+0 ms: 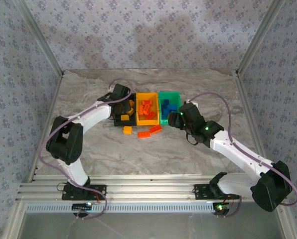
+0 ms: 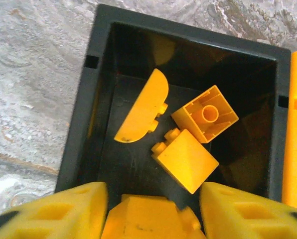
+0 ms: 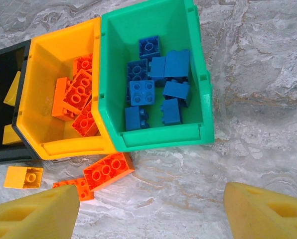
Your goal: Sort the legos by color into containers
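In the top external view, three bins are seen in a row at the middle of the table (image 1: 88, 94): the black bin (image 1: 117, 118) on the left, the orange-yellow bin (image 1: 147, 122) in the middle and the green bin (image 1: 169, 94) on the right. The left gripper (image 1: 122, 104) is held over the black bin, and the right gripper (image 1: 174, 118) hangs just beside the near right corner of the green bin. In front of the bins, one loose yellow brick (image 1: 127, 130) and two loose red-orange bricks (image 1: 144, 134) are seen on the table.

In the left wrist view, three yellow bricks (image 2: 186, 159) are shown lying inside the black bin. A fourth one (image 2: 143, 219) sits between the fingers (image 2: 64, 214). Whether it is clamped or already let go cannot be told.

In the right wrist view, the fingers of the right gripper are spread wide with nothing between them. The blue bricks (image 3: 143, 92) are gathered in the green bin and the sorted red-orange bricks (image 3: 78, 97) in the orange-yellow bin.

The task is judged nearly finished. No blue brick is seen on the table, and only the three loose bricks in front of the bins are left to be sorted.
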Tool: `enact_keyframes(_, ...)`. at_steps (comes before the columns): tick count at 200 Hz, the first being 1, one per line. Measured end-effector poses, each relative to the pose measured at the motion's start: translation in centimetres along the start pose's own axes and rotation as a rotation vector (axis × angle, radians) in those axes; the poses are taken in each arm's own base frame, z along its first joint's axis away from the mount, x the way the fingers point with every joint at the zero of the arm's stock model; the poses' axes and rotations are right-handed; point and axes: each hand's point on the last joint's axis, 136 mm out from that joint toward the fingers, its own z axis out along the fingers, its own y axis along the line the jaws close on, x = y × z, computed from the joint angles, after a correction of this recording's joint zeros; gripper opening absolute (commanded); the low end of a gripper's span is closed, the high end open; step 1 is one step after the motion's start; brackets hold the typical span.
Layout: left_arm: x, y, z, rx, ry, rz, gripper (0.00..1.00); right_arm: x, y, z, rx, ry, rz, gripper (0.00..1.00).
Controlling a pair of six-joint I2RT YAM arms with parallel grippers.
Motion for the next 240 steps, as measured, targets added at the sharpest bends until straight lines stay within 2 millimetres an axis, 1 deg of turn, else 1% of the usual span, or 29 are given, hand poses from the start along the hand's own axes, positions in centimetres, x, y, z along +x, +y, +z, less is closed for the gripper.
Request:
enact_keyframes(12,-0.1,-0.3,0.0,0.011,0.003,0.001,0.75,-0.1,0.0,-0.3,-0.003,-0.003,0.001,0.78)
enact_keyframes(25,-0.1,-0.5,-0.3,0.027,0.003,-0.005,0.77,-0.1,-0.1,-0.5,-0.003,-0.006,0.002,0.78)
enact_keyframes(38,-0.2,-0.9,-1.2,0.055,-0.007,-0.008,0.78,-0.3,-0.1,-0.8,-0.006,-0.011,0.005,0.78)
enact_keyframes(49,0.4,-1.2,-2.4,0.083,-0.017,-0.004,0.80,-0.4,-0.2,-1.0,-0.012,-0.020,0.008,0.79)
enact_keyframes(62,2.0,-1.4,-4.5,0.121,-0.028,0.012,0.82,-0.5,-0.3,-1.2,-0.015,-0.026,0.013,0.79)
enact_keyframes(81,5.2,-1.8,-7.5,0.186,-0.041,0.056,0.83,-0.5,-0.5,-1.3,-0.015,-0.031,0.016,0.79)
enact_keyframes(95,7.6,-2.0,-8.8,0.220,-0.051,0.094,0.84,-0.4,-0.6,-1.2,-0.014,-0.030,0.016,0.79)
enact_keyframes(103,8.9,-1.8,-9.0,0.228,-0.055,0.114,0.84,-0.3,-0.6,-1.1,-0.012,-0.030,0.018,0.79)
enact_keyframes(117,11.1,-1.2,-8.8,0.229,-0.058,0.148,0.84,-0.2,-0.7,-1.0,-0.010,-0.028,0.017,0.79)
enact_keyframes(130,13.1,-0.4,-8.1,0.215,-0.053,0.177,0.84,0.1,-0.9,-0.8,-0.008,-0.024,0.017,0.79)
enact_keyframes(140,14.2,0.3,-7.4,0.195,-0.048,0.193,0.83,0.2,-0.9,-0.7,-0.007,-0.019,0.016,0.79)
enact_keyframes(149,14.8,1.1,-6.7,0.170,-0.047,0.200,0.83,0.4,-1.0,-0.6,-0.006,-0.015,0.017,0.79)
enact_keyframes(172,15.1,1.9,-5.1,0.126,-0.062,0.198,0.82,0.5,-1.0,-0.6,-0.005,-0.011,0.018,0.79)
enact_keyframes(210,14.4,2.3,-2.8,0.101,-0.084,0.166,0.82,0.5,-1.0,-0.6,-0.005,-0.011,0.018,0.79)
enact_keyframes(240,14.6,2.5,-0.9,0.075,-0.073,0.174,0.82,0.5,-1.0,-0.6,-0.005,-0.011,0.018,0.79)
